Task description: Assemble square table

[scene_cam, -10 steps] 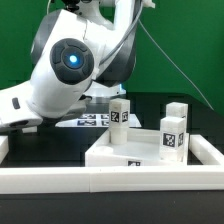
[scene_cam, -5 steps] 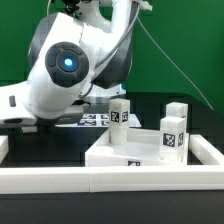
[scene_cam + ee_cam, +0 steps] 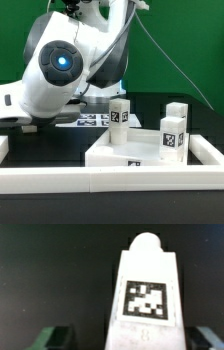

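Observation:
The white square tabletop (image 3: 118, 153) lies on the exterior view's right with three short white tagged legs standing on it: one at the back (image 3: 120, 112), one at the far right (image 3: 177, 110) and one nearer (image 3: 173, 135). In the wrist view another white leg (image 3: 148, 274) with a black-and-white tag lies on the dark table between the two fingers (image 3: 55, 336) of my gripper (image 3: 130, 339). Dark gaps show on both sides of the leg, so the gripper is open around it. In the exterior view the hand (image 3: 14, 106) is at the far left edge and the leg there is hidden.
The marker board (image 3: 95, 121) lies flat behind the tabletop. A long white border bar (image 3: 110, 181) runs along the front and up the right side (image 3: 208, 150). The arm's bulky body (image 3: 60, 70) fills the left half of the exterior view.
The arm has shifted a little toward the exterior view's left. The tabletop and its three legs have not moved.

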You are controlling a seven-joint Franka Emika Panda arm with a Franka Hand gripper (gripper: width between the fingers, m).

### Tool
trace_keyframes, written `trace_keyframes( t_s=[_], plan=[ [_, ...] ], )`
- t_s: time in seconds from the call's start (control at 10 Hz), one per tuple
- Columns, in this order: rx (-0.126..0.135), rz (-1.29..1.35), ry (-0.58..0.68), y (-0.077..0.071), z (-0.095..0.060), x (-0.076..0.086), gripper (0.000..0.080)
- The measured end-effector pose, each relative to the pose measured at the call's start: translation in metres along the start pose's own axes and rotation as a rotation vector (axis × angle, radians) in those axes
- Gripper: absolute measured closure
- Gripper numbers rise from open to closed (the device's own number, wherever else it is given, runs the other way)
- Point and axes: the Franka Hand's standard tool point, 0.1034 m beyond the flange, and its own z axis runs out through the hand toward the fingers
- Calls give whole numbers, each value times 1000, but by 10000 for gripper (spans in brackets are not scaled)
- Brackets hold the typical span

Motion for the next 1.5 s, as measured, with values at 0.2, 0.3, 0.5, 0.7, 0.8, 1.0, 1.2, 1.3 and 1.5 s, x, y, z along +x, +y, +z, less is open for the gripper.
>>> trace_keyframes(
  t_s=[0.2, 0.3, 0.5, 0.7, 0.8, 1.0, 1.2, 1.3, 1.5],
  plan=[
    [-4, -3, 3, -1, -2, 1, 490],
    [-6, -4, 3, -2, -3, 1, 490],
    [-10, -6, 5, -3, -5, 2, 496],
    [-25, -15, 13, -7, -17, 5, 510],
    [-36, -21, 14, -11, -31, 5, 510],
    [-61, -19, 8, -22, -62, 7, 509],
    [-72, -14, -2, -23, -83, 6, 509],
    [-73, -12, 3, -22, -87, 6, 509],
    [-78, -25, 15, -21, -91, 6, 509]
  ],
)
